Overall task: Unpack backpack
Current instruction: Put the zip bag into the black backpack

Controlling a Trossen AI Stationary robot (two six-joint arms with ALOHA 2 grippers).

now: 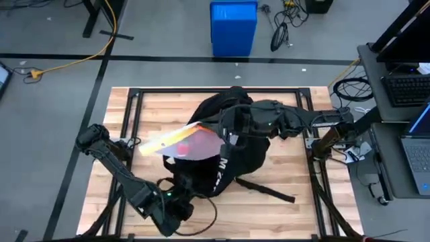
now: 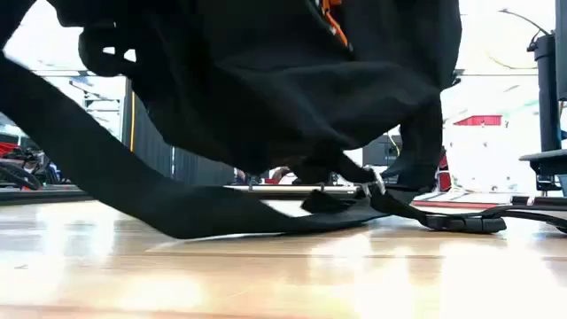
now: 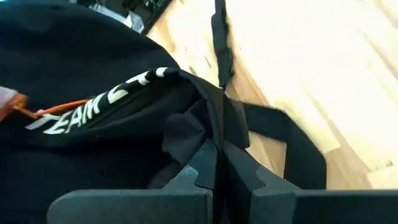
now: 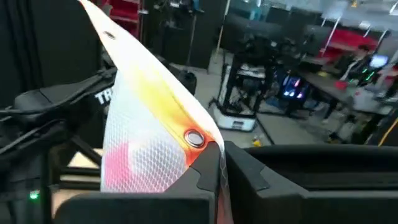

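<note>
The black backpack (image 1: 232, 144) with white "TEAM" lettering (image 3: 93, 109) lies bunched in the middle of the wooden table. In the low view its body (image 2: 266, 80) hangs over the tabletop, with its straps (image 2: 221, 217) and a buckle (image 2: 461, 221) lying on the wood. My left gripper (image 1: 190, 195) is shut on the backpack at its near side. My right gripper (image 1: 225, 131) reaches in from the right over the backpack and is shut on a flat white, yellow and red mesh pouch (image 1: 180, 142), which sticks out toward the table's left. My left gripper pinches a fold of the backpack's black fabric edge (image 3: 214, 146) between its two fingers, just below the lettering. The fabric rises away from the fingers; how many layers they have, I cannot tell. My right gripper pinches the pouch's orange corner (image 4: 202, 152) between its two fingers, right beside a metal snap (image 4: 194, 138). The pouch stretches away from the fingers, flat and lifted clear of the table.
A black metal frame (image 1: 134, 94) runs around the tabletop. A blue box (image 1: 233, 27) stands on the floor beyond the far edge. A desk with a laptop (image 1: 420, 151) and cables stands at the right. Bare wood (image 1: 295, 175) lies right of the backpack.
</note>
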